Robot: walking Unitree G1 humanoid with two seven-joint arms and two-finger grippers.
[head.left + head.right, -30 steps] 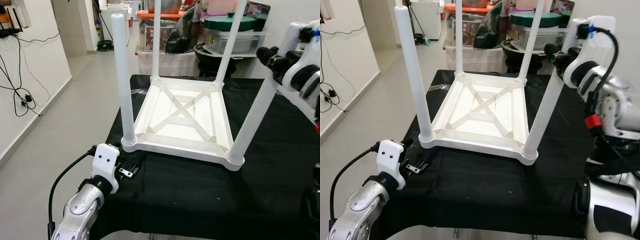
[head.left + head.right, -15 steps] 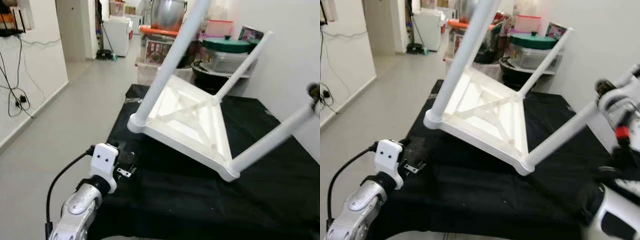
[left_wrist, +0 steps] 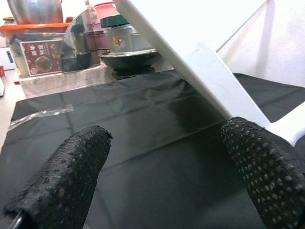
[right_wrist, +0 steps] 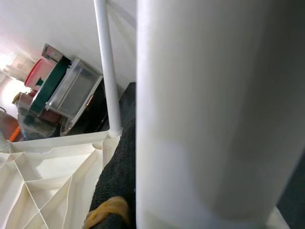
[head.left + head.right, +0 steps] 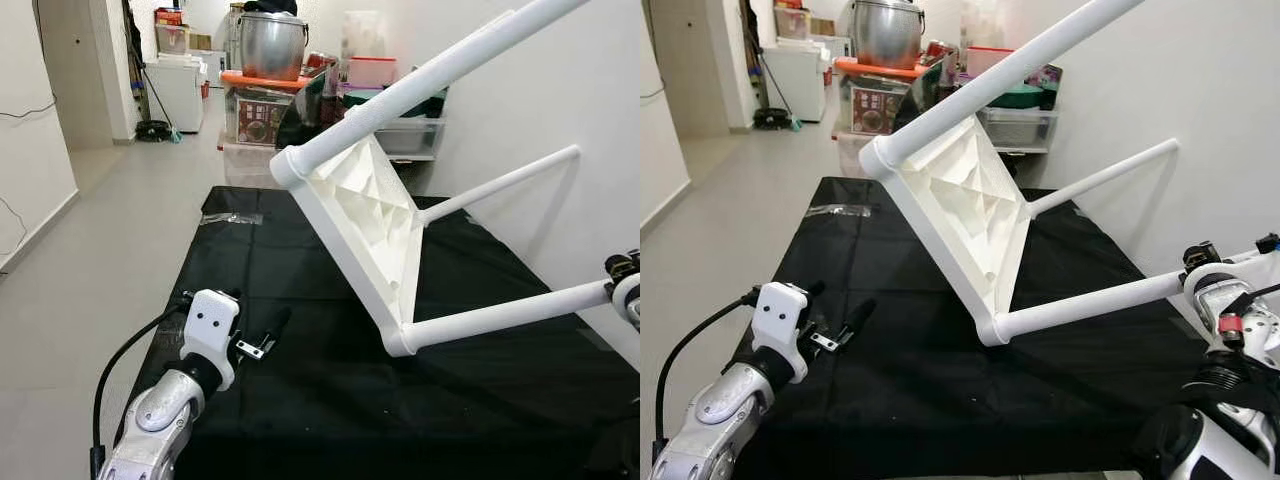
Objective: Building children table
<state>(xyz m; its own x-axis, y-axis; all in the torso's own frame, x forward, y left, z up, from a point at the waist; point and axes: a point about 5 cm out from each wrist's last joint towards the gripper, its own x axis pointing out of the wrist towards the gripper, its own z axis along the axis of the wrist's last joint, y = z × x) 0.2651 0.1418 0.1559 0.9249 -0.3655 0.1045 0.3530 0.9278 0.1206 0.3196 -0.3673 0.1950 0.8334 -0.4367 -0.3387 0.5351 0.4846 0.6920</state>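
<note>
Since a second ago the white plastic children's table (image 5: 365,225) has been tipping from legs-up flat on the bench to standing on edge, its ribbed underside now facing right and its round tube legs pointing right and up. The right claw (image 5: 1208,268) is closing around the near leg (image 5: 1090,306) out at its far end, at the right edge of the scene; in the right wrist view that smooth white tube is lying tight against one knobbly black finger (image 4: 116,186). The leg is running left from the claw to the table's lowest corner, which is sitting just above or on the black cloth of the bench (image 5: 300,400); contact cannot be told. The left claw (image 5: 262,335) is hovering low at the near left over the cloth, its textured black fingers (image 3: 66,176) spread wide and holding nothing, with the tabletop's edge just beyond them. Pots and lidded containers (image 5: 270,40) are crowding the far end of the room.
</note>
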